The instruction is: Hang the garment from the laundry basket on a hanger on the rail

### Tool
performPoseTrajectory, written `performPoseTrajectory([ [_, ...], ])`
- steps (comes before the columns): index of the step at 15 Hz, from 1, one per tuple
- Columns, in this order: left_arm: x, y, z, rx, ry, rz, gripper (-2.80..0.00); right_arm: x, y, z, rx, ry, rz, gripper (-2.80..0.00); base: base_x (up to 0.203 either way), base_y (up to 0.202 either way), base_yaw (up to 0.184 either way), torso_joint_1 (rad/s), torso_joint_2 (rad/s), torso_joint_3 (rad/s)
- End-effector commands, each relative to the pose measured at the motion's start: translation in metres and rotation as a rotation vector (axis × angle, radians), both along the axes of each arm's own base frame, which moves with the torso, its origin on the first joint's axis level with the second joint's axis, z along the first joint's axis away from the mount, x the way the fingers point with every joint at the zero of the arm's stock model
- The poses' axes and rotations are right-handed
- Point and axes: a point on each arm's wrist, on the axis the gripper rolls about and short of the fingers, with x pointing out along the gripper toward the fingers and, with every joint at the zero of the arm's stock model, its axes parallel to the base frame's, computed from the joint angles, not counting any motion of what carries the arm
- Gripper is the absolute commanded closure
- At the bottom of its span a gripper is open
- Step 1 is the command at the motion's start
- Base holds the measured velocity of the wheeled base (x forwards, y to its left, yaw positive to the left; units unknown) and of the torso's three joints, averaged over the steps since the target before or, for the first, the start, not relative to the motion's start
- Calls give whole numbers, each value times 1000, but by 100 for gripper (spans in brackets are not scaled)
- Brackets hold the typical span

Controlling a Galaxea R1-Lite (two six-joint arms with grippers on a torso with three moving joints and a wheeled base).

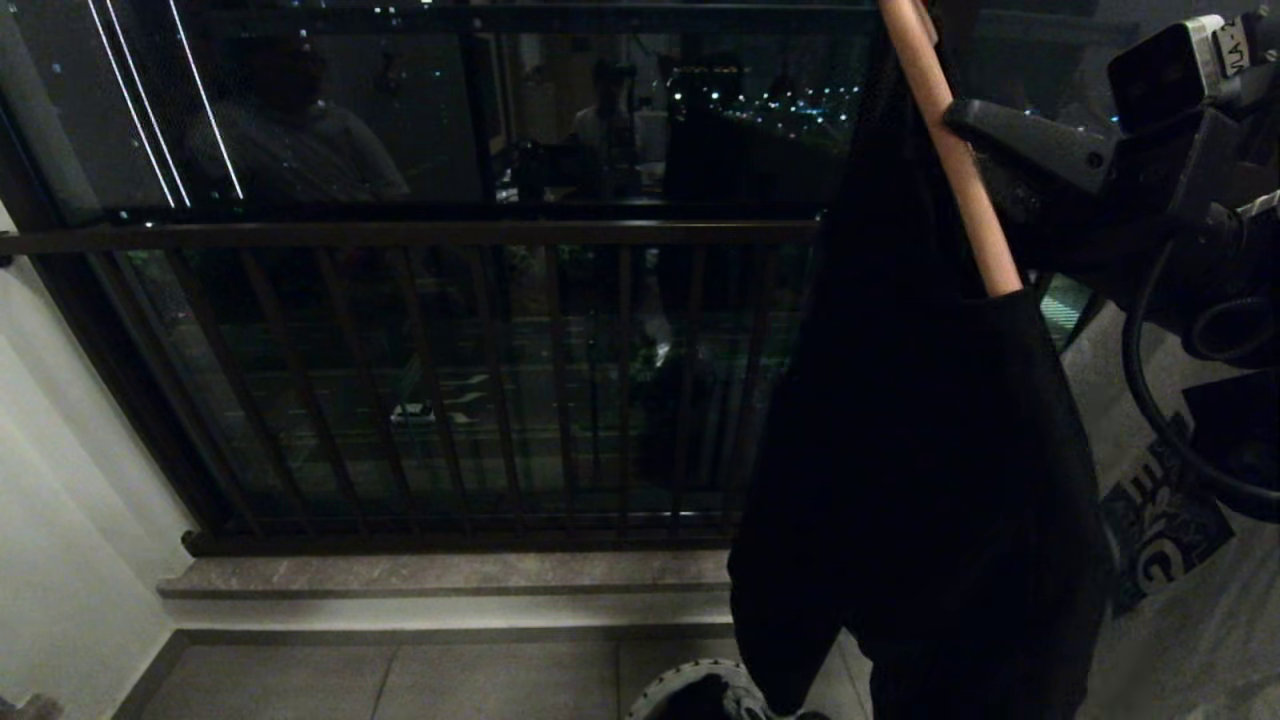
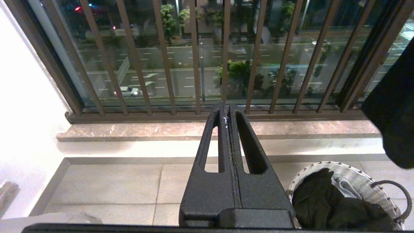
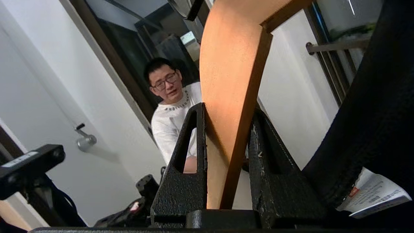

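My right gripper is raised at the upper right, shut on the sloping arm of a wooden hanger. A black garment hangs from that hanger down to the floor area. In the right wrist view the hanger is clamped between the two fingers of the right gripper, with the garment beside them. The laundry basket stands on the floor tiles with dark clothes inside; its rim shows under the garment. My left gripper is parked low, shut and empty. The rail is out of view.
A dark balustrade with vertical bars and a stone ledge run across in front. A white wall closes the left side. A pale printed garment hangs at the right. A person stands behind me.
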Motion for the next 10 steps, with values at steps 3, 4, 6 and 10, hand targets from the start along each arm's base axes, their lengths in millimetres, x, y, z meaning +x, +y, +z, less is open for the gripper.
performPoseTrajectory([
  [3, 0, 0, 0, 0, 2, 0, 0, -3, 0, -3, -6, 8, 6, 0, 0, 0, 0, 0, 0, 0],
  [4, 0, 0, 0, 0, 2, 0, 0, -5, -1, -1, -5, -1, 6, 0, 0, 0, 0, 0, 0, 0],
  [6, 0, 0, 0, 0, 2, 0, 0, -10, -2, 3, -3, -17, 4, 0, 0, 0, 0, 0, 0, 0],
  [10, 0, 0, 0, 0, 2, 0, 0, -9, -1, -3, -27, -51, -5, -280, 0, 0, 0, 0, 0, 0],
])
